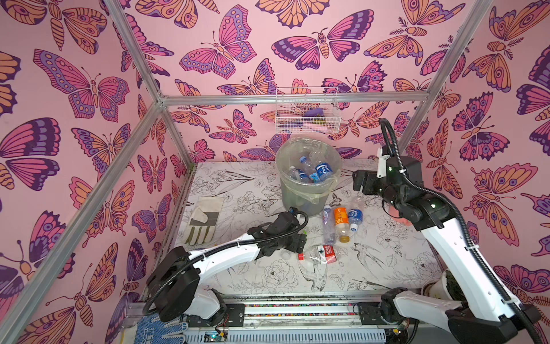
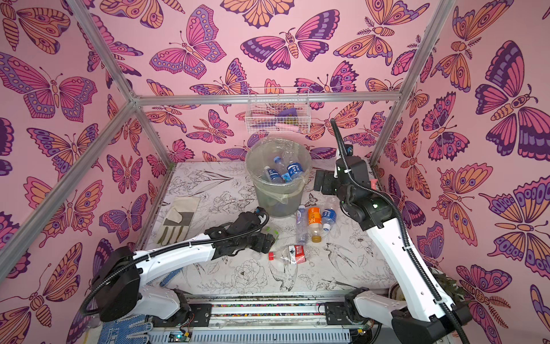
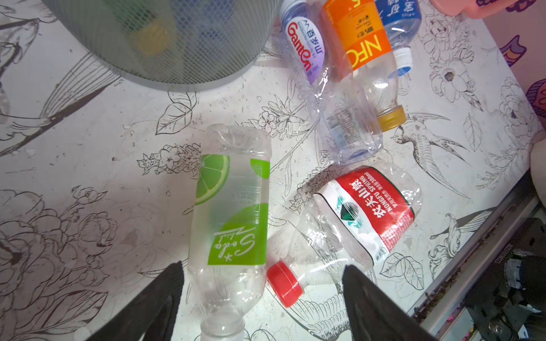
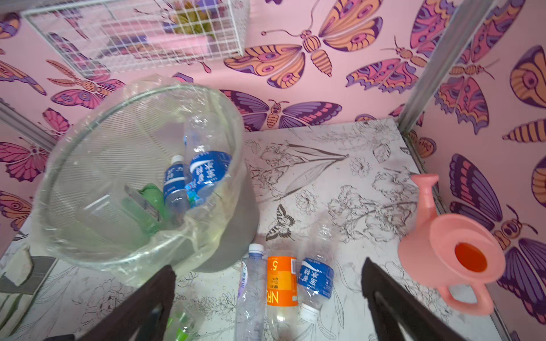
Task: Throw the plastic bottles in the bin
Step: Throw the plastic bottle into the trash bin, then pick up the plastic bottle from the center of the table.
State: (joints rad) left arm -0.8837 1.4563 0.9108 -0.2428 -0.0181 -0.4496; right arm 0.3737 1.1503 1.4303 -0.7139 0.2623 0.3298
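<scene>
The lime bottle is clear, crumpled thin plastic with a glossy green label. It lies flat on the tabletop near the grey mesh bin, base toward the bin, neck toward me. My left fingers stand released either side of its neck; my right fingers hang spread and empty beside the bin.
</scene>
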